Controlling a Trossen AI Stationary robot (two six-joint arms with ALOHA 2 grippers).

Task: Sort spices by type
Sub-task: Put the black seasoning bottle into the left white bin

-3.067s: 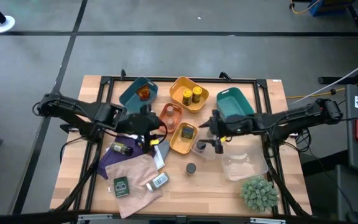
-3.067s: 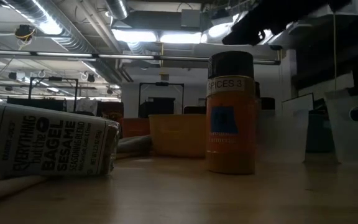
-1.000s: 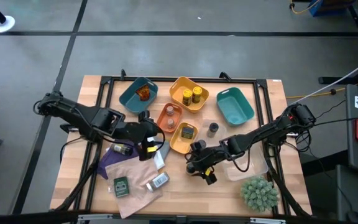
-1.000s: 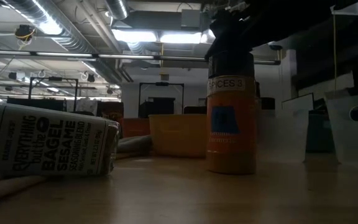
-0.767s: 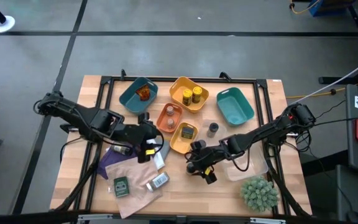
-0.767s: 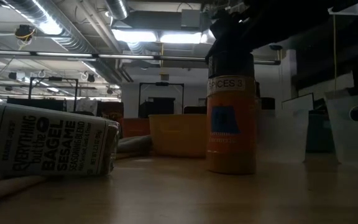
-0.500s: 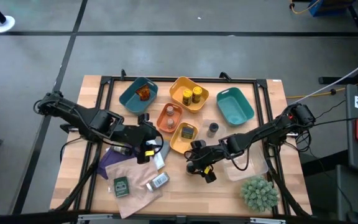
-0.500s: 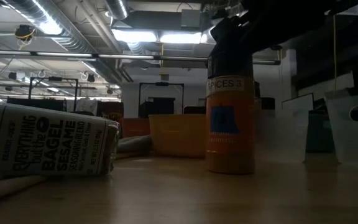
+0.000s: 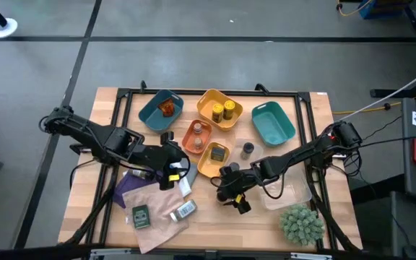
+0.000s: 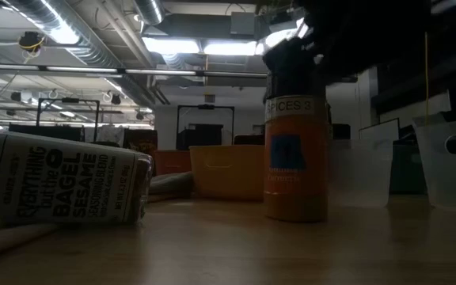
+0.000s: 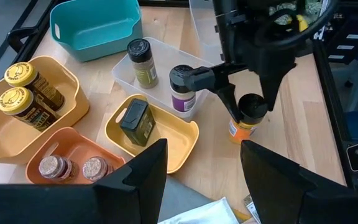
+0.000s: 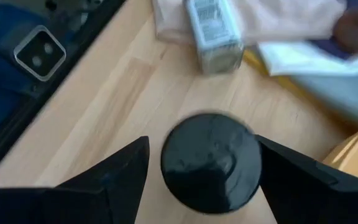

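Observation:
An orange spice jar (image 10: 295,166) with a dark lid (image 12: 211,160) stands upright on the table near its front middle. My right gripper (image 9: 227,195) is open, with one finger on either side of that lid (image 11: 252,106). My left gripper (image 11: 201,180) hangs open and empty above the purple cloth (image 9: 132,186), left of the small yellow tray (image 9: 214,160). Other spices sit in the trays. A sesame jar (image 10: 62,186) lies on its side on the cloth, next to flat packets (image 9: 141,215). My right gripper's fingers (image 12: 114,180) stand on either side of the orange jar's dark lid, slanting down from the table's right. I cannot tell whether either finger touches the lid. The jar stands upright with its base on the table.
Teal trays (image 9: 160,108) (image 9: 273,123), a large yellow tray (image 9: 219,108) and an orange tray (image 9: 197,136) line the far half. A clear tray (image 11: 160,68) holds two jars. A green spiky plant (image 9: 300,224) stands at the near right corner.
My right gripper has sunk a little about the orange jar's lid; in the low view its dark fingers now cover the lid's sides. The jar stays upright on the table.

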